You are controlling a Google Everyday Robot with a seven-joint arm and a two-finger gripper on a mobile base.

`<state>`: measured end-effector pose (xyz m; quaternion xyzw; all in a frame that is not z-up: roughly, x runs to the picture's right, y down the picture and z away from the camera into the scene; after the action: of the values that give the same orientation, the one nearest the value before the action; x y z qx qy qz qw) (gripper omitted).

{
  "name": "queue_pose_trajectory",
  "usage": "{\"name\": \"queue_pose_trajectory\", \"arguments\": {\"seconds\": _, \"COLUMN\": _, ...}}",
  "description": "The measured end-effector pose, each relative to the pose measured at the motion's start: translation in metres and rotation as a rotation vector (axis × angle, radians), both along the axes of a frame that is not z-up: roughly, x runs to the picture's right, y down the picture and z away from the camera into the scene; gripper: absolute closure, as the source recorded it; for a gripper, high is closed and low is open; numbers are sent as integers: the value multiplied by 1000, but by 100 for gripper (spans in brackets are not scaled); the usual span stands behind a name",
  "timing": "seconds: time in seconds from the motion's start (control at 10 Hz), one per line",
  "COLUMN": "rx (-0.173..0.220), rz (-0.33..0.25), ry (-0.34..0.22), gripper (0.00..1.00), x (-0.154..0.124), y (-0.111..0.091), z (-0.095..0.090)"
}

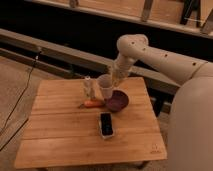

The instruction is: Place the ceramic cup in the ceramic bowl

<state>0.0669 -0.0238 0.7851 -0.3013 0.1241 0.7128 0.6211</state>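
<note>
The white ceramic cup (105, 86) hangs upright in my gripper (113, 79), well above the table and at the left rim of the dark purple-maroon ceramic bowl (117, 102). The gripper holds the cup at its upper right side, and the arm comes down from the upper right. The bowl sits on the wooden table (60, 135) right of the middle, with nothing visible inside it. The cup's base is a little left of the bowl's centre.
A slim clear bottle-like thing (88, 87) stands left of the cup. An orange carrot-like thing (93, 104) lies at its foot. A black phone (106, 124) lies in front of the bowl. My white body fills the right side.
</note>
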Motion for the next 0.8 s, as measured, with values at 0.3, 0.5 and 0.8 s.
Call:
{"name": "queue_pose_trajectory", "arguments": {"seconds": 0.3, "rx": -1, "rz": 0, "ry": -39, "gripper": 100, "x": 19, "y": 7, "z": 10}}
{"name": "queue_pose_trajectory", "arguments": {"seconds": 0.5, "rx": -33, "rz": -7, "ry": -70, "gripper": 100, "x": 29, "y": 20, "z": 20}}
{"name": "queue_pose_trajectory", "arguments": {"seconds": 0.8, "rx": -107, "rz": -16, "ry": -65, "gripper": 100, "x": 46, "y": 37, "z": 33}}
